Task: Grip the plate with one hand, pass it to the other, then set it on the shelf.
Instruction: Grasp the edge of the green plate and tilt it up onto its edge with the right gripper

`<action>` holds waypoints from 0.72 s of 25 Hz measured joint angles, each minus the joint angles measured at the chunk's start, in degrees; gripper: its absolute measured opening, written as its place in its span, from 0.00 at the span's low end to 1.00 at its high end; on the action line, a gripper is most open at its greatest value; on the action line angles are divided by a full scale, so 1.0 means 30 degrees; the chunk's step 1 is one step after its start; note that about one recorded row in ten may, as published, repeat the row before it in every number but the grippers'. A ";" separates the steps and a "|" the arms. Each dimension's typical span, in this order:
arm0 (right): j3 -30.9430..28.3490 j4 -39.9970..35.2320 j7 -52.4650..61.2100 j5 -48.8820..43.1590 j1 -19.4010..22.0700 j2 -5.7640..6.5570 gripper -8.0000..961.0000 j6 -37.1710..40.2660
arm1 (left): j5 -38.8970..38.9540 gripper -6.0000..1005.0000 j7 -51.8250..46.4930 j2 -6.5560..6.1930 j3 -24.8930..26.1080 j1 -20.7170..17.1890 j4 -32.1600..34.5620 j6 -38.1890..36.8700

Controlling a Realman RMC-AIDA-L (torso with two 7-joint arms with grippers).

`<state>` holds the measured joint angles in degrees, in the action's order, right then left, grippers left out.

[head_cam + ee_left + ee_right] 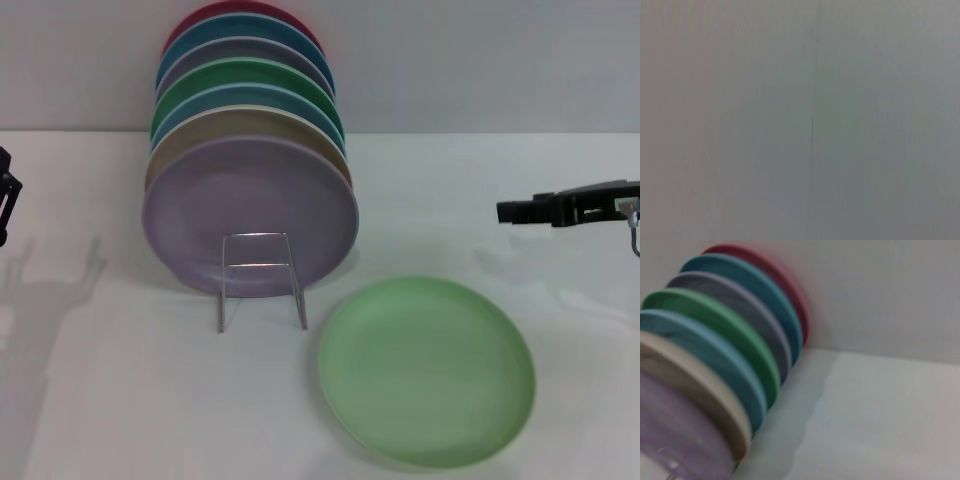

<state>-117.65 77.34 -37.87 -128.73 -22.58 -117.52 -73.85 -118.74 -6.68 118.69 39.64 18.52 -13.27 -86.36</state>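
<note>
1. We see the pale mint-green round plate (pixel 427 371) lying flat on the white table (pixel 560 330), just in front and to the right of the thin silver wire shelf (pixel 260 277); its left rim sits near the shelf's right leg, not touching it.
2. We have bare table all round that plate's right and far edges; its near rim runs close to the table's front edge in the head view.
3. Seven plates stand on edge in the shelf, we count: a lilac plate (pixel 250 215) foremost, then beige (pixel 215 130), light blue, emerald green (pixel 250 75), grey-violet, teal and red (pixel 235 12) at the back. With the flat one, eight plates.
4. The right wrist view shows the same seven rims fanned against the grey wall (pixel 880 295).
5. The right gripper (pixel 512 211) hangs above the table, well right of the shelf, beyond the mint plate, grasping nothing; we cannot tell its finger state.
6. The left gripper (pixel 6 195) sits at the far left edge, well left of the shelf; fingers open.
</note>
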 joint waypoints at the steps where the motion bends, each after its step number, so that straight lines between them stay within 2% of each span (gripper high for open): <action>1: -0.0264 -0.0059 0.0128 -0.0014 -0.0213 0.0047 0.64 -0.0645 | -0.0001 0.84 0.0000 0.0008 -0.0001 0.0030 0.0000 0.0000; 8: -0.0578 0.0006 0.1734 -0.1301 -0.0664 0.0172 0.64 -0.3341 | -0.0001 0.84 0.0000 0.0043 -0.0001 0.0134 -0.0086 0.0000; 18: -0.0661 -0.0720 0.2826 -0.2035 -0.1254 0.0612 0.64 -0.4914 | -0.0001 0.84 0.0000 0.0042 0.0222 0.0194 -0.0271 -0.0006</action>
<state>-119.63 75.18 -29.39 -134.84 -26.34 -115.68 -88.60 -118.74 -6.68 118.81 40.31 19.10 -14.08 -86.38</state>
